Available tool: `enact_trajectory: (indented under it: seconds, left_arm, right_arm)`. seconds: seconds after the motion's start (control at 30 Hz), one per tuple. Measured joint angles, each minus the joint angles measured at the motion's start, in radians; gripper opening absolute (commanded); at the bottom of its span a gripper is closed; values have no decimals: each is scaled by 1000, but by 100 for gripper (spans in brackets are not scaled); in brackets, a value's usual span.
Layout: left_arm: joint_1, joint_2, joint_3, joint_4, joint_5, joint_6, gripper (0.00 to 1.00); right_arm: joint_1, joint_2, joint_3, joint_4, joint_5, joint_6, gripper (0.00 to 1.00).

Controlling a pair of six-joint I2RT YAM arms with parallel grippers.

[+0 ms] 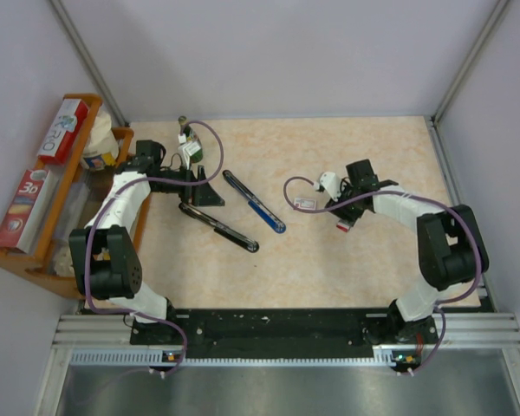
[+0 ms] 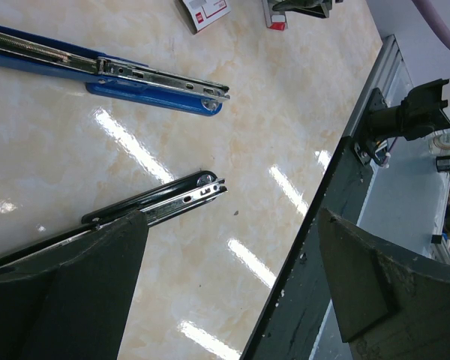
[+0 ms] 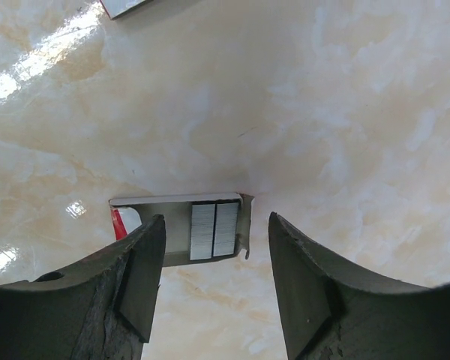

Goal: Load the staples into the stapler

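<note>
Staples (image 3: 214, 229), two grey strips side by side, sit in a small grey inner tray (image 3: 176, 225) with a red end, lying flat on the marbled peach tabletop (image 1: 329, 269). The right gripper (image 3: 216, 238) hangs directly over this tray with its jaws part open. One finger (image 3: 135, 277) covers the tray's red end and the other stands clear of the opposite end; whether the first finger touches the tray cannot be told. The white box (image 1: 305, 204) with its red label rests just beside the tray, on the side towards the table's middle.

Near the centre, a blue stapler (image 1: 254, 201) lies opened out flat with its chrome magazine exposed. A black stapler (image 1: 218, 228) lies near it and roughly parallel, closer to the arm bases, also showing its metal channel. The left gripper (image 1: 205, 192) is parted wide high above the table, near the black stapler. In the left wrist view one finger (image 2: 75, 300) overlaps the stapler's middle part, without touching it.

A wooden rack (image 1: 43, 251) holding cartons stands along the left wall.
</note>
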Motion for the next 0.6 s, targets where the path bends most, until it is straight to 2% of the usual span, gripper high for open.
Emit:
enact_trajectory:
  seconds: [0.6]
  left_arm:
    - [0,0,0,-1,-9,19,99]
  right_arm:
    - [0,-40,-32,7,-43,-3,56]
